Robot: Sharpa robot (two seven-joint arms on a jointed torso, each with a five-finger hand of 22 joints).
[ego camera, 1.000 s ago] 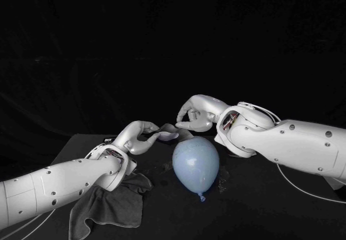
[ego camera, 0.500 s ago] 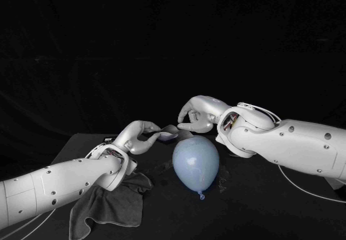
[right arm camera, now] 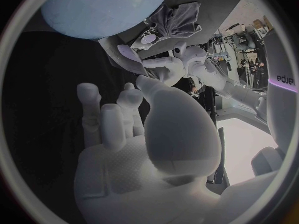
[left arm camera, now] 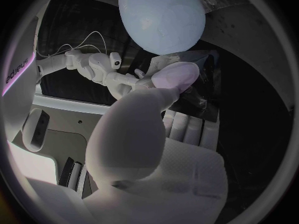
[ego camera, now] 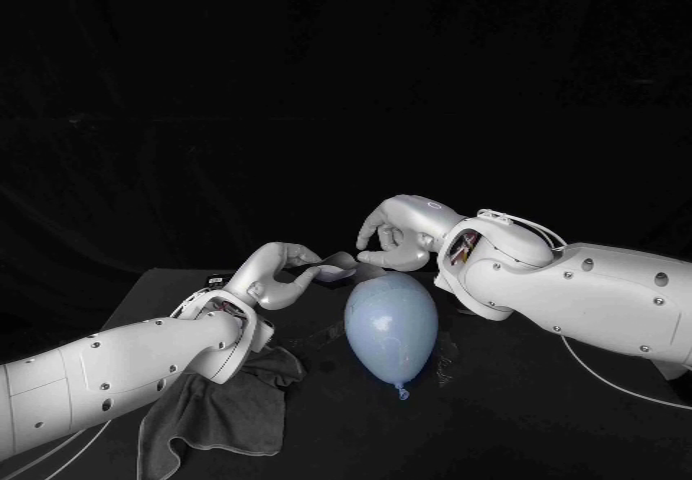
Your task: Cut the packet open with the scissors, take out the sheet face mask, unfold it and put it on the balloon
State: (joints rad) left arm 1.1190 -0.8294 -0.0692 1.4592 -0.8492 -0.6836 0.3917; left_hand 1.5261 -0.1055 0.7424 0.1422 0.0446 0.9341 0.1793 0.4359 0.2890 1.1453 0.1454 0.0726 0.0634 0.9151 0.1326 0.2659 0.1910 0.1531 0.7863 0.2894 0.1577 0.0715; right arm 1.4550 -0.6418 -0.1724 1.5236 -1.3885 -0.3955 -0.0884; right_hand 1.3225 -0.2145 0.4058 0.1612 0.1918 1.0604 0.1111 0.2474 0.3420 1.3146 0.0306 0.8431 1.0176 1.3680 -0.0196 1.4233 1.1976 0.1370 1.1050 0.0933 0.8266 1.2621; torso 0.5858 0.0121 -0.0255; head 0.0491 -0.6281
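Right hand hovers close by; mask sits pinched between left fingers.

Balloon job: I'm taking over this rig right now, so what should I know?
Left hand pinches a small pale flat piece, packet or folded mask, cannot tell which, just beyond the balloon.
Right hand open beside the piece, holding nothing.
Balloon lies bare on the table; dark cloth under the left arm.
Done: cannot tell whether the packet is cut.
Left: unfold the mask, put it on the balloon.
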